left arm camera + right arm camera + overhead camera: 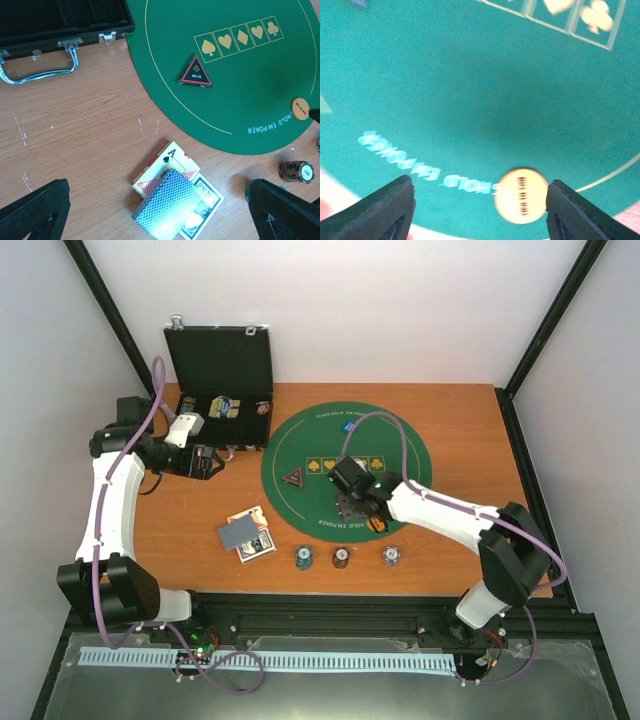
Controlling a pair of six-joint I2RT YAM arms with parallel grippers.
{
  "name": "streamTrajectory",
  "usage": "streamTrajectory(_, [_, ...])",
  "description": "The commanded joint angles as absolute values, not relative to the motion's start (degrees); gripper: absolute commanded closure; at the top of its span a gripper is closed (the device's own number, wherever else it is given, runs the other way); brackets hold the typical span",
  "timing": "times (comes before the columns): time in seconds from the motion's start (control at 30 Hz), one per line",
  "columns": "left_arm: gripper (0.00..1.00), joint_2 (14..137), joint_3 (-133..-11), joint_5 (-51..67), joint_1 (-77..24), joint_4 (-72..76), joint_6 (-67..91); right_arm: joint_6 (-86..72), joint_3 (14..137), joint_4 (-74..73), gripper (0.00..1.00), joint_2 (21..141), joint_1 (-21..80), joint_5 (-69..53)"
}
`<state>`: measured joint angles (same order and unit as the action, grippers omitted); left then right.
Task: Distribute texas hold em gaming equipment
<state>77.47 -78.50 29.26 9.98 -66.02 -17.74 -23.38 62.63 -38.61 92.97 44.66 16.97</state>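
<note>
Green felt mat (pixel 300 445) lies on the wooden table (pixel 460 440). The right claw (pixel 480 202) hangs low over the mat's near edge, jaws apart and gripping nothing. The orange disc (pixel 521 195) lies flat on the felt by its fingers, close to the one on the picture's right; whether they touch I cannot tell. The left claw (pixel 210 464) hovers beside the open black case (pixel 220 365), spread wide and empty.

The triangular token (pixel 195 72) sits on the mat's left part, and the blue disc (pixel 350 426) sits near its far edge. The cards (pixel 170 202) lie in a loose heap on bare wood left of the mat, a patterned back on top and an ace of spades showing. Three chip stacks (pixel 341 558) stand in a row on the wood, just off the mat's near edge.
</note>
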Motion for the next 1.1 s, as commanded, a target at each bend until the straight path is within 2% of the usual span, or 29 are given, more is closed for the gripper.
streamTrajectory(0.0, [0.0,75.9,-80.5,29.6,10.4,-66.6,-18.0,-25.7,65.5,-41.6,0.25,87.5,51.4,14.0])
streamTrajectory(0.13, [0.0,75.3,-79.5,29.3,10.3,-65.7,-17.8,-27.5,66.6,-41.6,0.16,88.0,58.2,10.8])
streamTrajectory(0.23, [0.0,75.6,-79.6,28.5,10.4,-65.5,-17.6,-27.8,68.2,-41.3,0.13,90.5,61.7,9.0])
streamTrajectory(0.57, [0.0,74.9,-78.7,25.1,10.3,-63.9,-17.0,-25.7,75.9,-43.2,0.12,101.4,67.7,6.7])
streamTrajectory(0.77, [0.0,74.5,-79.1,25.4,10.4,-63.9,-17.0,-25.3,75.9,-43.3,0.16,103.4,67.7,6.9])
streamTrajectory(1.07, [0.0,74.6,-79.8,25.7,10.3,-63.9,-17.0,-25.5,75.1,-42.0,0.27,105.7,67.7,5.6])
